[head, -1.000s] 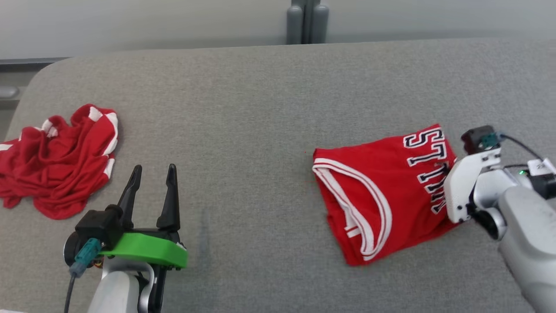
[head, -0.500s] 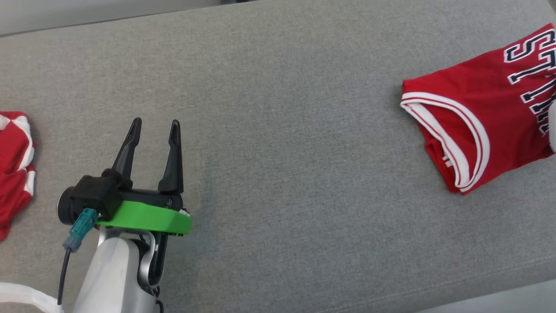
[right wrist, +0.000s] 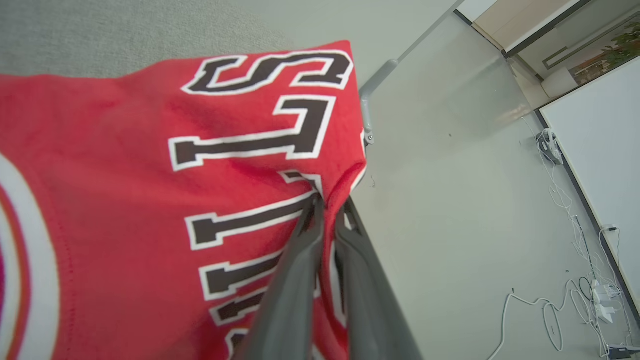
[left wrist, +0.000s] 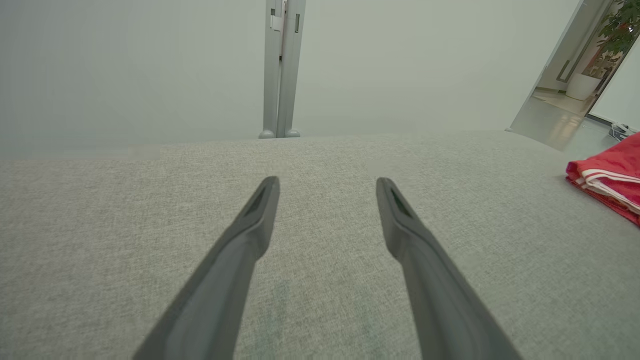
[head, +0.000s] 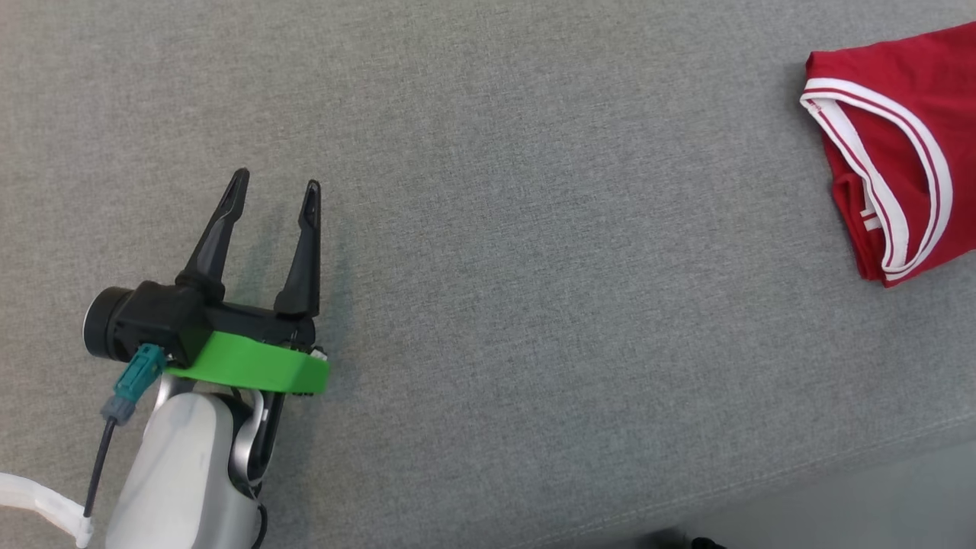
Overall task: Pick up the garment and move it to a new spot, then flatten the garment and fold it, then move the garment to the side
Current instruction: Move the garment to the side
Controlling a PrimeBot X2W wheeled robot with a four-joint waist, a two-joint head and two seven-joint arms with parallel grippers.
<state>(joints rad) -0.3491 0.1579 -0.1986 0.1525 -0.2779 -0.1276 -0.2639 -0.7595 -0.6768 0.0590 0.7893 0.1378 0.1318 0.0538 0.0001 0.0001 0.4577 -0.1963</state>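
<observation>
The garment [head: 903,84] is a folded red jersey with white trim, lying at the upper right of the head view and cut off by the picture's edge. In the right wrist view the garment [right wrist: 125,175] shows black and white lettering. My right gripper [right wrist: 331,202] is shut on a fold at its lettered edge. My left gripper [head: 277,183] stands open over bare grey fabric at the lower left, far from the jersey, with nothing between its fingers. The left wrist view shows the left gripper [left wrist: 326,182] open, and the garment [left wrist: 607,175] at the far right.
The grey fabric surface [head: 534,267] ends at a front edge [head: 839,473] at the lower right. A grey post [left wrist: 280,70] stands behind the surface. Past the jersey's edge lies pale floor with cables [right wrist: 575,300].
The head camera has swung, so the whole picture has shifted: the crumpled red cloth on the left and my right arm have left it. My left gripper stays open.
</observation>
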